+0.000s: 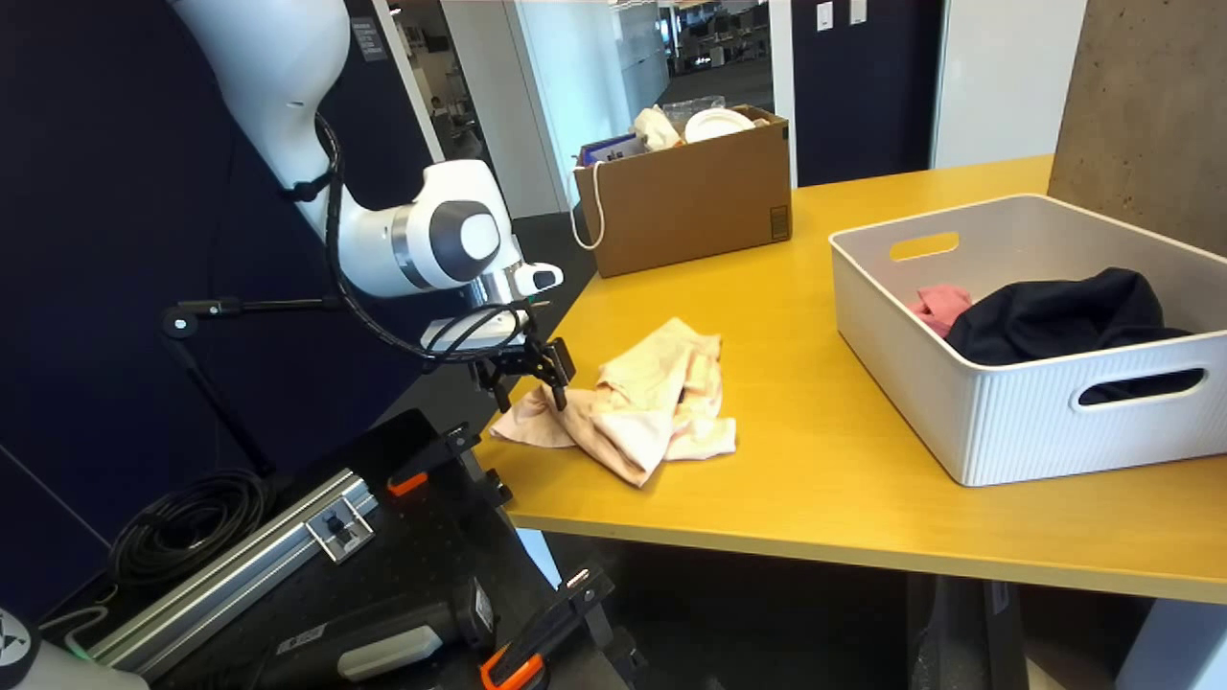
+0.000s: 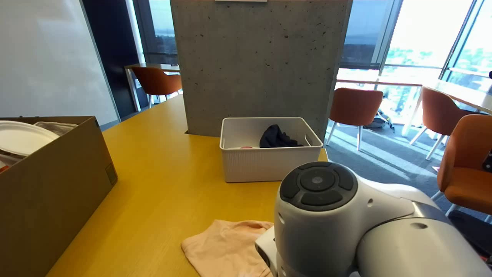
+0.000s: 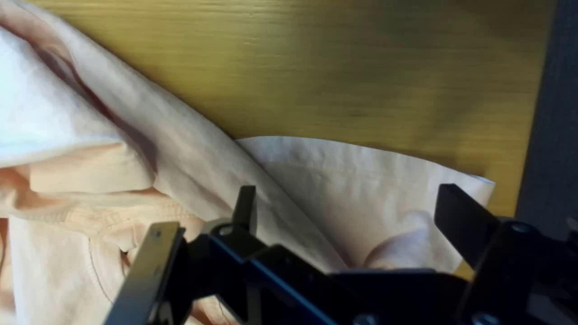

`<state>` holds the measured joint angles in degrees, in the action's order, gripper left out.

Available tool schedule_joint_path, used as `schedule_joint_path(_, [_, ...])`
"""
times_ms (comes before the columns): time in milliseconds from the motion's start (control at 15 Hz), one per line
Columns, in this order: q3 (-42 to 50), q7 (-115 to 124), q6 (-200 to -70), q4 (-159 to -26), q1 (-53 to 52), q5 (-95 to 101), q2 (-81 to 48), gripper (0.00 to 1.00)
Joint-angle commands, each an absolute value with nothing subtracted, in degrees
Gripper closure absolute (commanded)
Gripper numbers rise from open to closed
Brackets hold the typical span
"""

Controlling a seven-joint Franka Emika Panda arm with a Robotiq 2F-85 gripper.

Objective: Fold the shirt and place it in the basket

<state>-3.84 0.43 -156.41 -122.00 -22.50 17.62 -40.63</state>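
Judged folding partial at best, placing not yet done, with neatening and carrying remaining. In an exterior view, saw the gripper left of centre, with spread, empty jaws, over or touching the left end of the shirt. Found it mid-frame on the table, pale peach, creased, unevenly doubled. At right, saw pink cloth and dark cloth in the basket.

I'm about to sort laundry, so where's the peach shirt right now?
In an exterior view, the shirt lies crumpled on the yellow table, left of the basket in the picture, its left end beneath the open gripper.
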Motion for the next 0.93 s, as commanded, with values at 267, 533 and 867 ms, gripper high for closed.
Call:
schedule_joint_path(267, [-3.9, -3.5, -156.6, -111.4, -22.9, 18.7, -50.6, 0.07])
schedule_joint_path(533, [-2.7, -0.4, -157.5, -113.9, -25.8, 19.3, -48.7, 0.51])
schedule_joint_path(867, [-0.2, 4.8, -159.9, -121.3, -28.4, 20.2, -43.0, 0.88])
